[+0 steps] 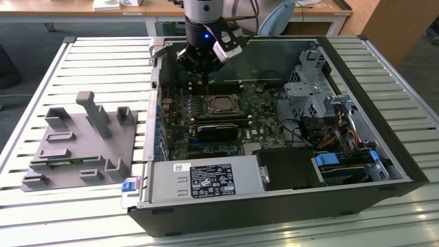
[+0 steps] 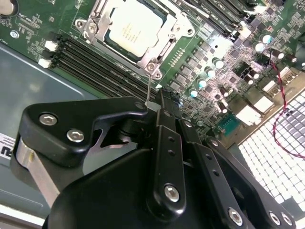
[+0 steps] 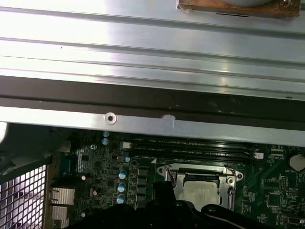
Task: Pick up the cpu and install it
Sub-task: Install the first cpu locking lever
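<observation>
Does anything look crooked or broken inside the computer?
Nothing stands out. The cpu lies flat and square in its socket on the motherboard, with the metal frame around it. The hand hangs just beside the socket. No loose or broken parts show.

A slatted metal table (image 1: 82, 56) made of pale, ribbed aluminium strips running side to side carries everything in the exterior view. Two things rest directly on it. Toward the exterior view's left sits a flat grey holder tray (image 1: 81, 146) with several upright posts and small blocks rising from it; something thin and greenish, possibly a memory stick, lies in one of its slots. Beside it, toward the exterior view's right, an open black computer case (image 1: 384, 170) lies on its side with its interior facing up. The bright ribbed slats of the table also appear in the first wrist view, beyond the case's edge.
</observation>
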Tool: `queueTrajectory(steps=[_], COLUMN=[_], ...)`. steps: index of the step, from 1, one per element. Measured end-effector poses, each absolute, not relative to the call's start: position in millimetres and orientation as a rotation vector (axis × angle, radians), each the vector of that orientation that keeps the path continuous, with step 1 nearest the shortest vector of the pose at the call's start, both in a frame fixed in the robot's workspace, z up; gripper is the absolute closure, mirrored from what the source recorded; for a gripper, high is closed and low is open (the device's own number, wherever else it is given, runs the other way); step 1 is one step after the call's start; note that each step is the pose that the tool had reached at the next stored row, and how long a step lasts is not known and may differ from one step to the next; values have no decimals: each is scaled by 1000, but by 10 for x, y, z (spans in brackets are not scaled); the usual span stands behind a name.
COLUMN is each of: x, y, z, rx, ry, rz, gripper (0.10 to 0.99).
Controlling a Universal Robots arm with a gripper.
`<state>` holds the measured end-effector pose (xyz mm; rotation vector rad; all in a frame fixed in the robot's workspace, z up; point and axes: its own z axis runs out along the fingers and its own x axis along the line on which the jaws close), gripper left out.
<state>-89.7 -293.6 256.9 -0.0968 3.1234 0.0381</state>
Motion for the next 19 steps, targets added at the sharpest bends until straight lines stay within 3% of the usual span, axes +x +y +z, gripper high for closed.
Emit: queueTrajectory(steps=[19], x=[-786], y=[-2936], z=[2568], rx=[-96], ry=[3123], rz=[38], gripper=[980])
